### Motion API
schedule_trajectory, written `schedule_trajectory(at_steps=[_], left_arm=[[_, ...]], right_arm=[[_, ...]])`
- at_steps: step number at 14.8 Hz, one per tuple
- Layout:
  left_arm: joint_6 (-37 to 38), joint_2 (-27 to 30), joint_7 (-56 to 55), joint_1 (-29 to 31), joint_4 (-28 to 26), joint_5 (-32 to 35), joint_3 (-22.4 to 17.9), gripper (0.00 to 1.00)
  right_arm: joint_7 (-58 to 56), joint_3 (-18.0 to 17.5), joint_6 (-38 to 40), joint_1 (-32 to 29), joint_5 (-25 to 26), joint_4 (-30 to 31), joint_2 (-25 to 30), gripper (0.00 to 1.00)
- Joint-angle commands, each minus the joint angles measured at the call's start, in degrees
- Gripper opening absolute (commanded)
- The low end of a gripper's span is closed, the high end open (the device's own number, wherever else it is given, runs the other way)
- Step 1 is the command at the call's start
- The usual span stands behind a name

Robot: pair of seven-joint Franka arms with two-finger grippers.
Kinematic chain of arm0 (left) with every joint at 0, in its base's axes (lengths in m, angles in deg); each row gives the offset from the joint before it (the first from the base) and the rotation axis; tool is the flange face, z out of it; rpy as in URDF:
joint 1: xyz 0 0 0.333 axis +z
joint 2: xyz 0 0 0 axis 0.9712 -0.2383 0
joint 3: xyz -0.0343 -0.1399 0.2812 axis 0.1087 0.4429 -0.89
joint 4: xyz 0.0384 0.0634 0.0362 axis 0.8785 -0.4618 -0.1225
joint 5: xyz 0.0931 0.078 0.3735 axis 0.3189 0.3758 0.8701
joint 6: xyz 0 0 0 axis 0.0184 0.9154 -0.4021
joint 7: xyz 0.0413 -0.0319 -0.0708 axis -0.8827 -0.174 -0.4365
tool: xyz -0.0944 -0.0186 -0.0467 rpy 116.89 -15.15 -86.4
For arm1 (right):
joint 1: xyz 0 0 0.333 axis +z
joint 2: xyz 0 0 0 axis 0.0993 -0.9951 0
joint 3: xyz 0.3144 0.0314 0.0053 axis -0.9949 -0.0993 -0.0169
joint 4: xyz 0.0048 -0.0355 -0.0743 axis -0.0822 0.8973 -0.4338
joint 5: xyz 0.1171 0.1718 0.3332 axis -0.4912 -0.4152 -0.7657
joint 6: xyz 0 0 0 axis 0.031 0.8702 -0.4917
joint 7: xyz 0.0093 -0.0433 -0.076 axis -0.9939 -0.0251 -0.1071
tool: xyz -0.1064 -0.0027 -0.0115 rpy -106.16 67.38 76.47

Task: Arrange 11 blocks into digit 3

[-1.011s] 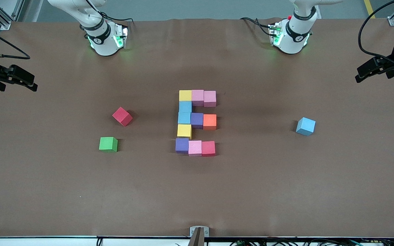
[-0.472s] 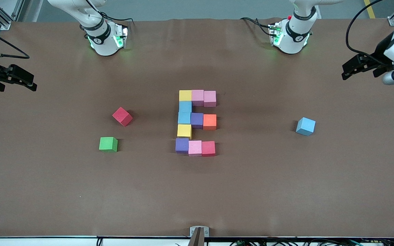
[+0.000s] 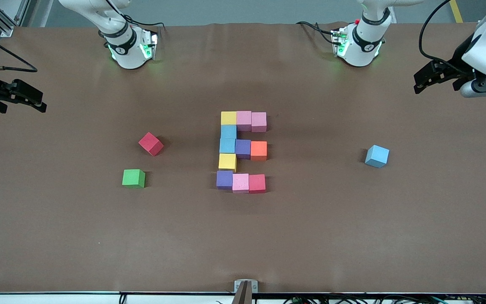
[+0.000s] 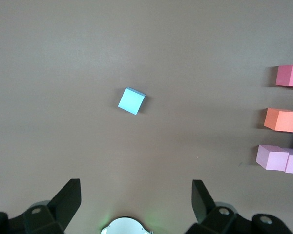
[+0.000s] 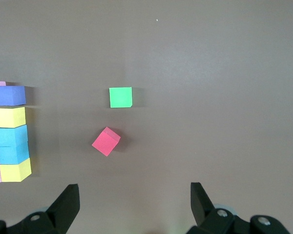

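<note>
No readable text, no labels, no numbers (blocks (image 3: 243, 152) plain-faced)

The plain brown table cover (image 3: 352, 236) carries small matte foam cubes in flat, unpatterned colours. In the touching figure, one bar runs yellow cube (image 3: 228, 118), pink cube (image 3: 244, 120), pink cube (image 3: 259, 121). The column has two light blue cubes (image 3: 228, 139) and a second yellow cube (image 3: 227, 161). The middle bar adds a purple cube (image 3: 243, 148) and an orange cube (image 3: 258, 150). The last bar is purple (image 3: 224, 179), pink (image 3: 240, 183), red (image 3: 257, 183). Apart lie a red cube (image 3: 150, 143), a green cube (image 3: 133, 177) and a light blue cube (image 3: 376, 156).
</note>
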Motion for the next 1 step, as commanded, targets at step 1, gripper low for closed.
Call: schedule_trajectory(at_steps=[1], left_arm=[[-0.63,1.15,0.81,0.0,-0.59,-0.31,-0.44,1.0]], right_arm=[[-0.54,-0.15,-0.31,-0.14,-0.41,1.31,1.25,1.0]])
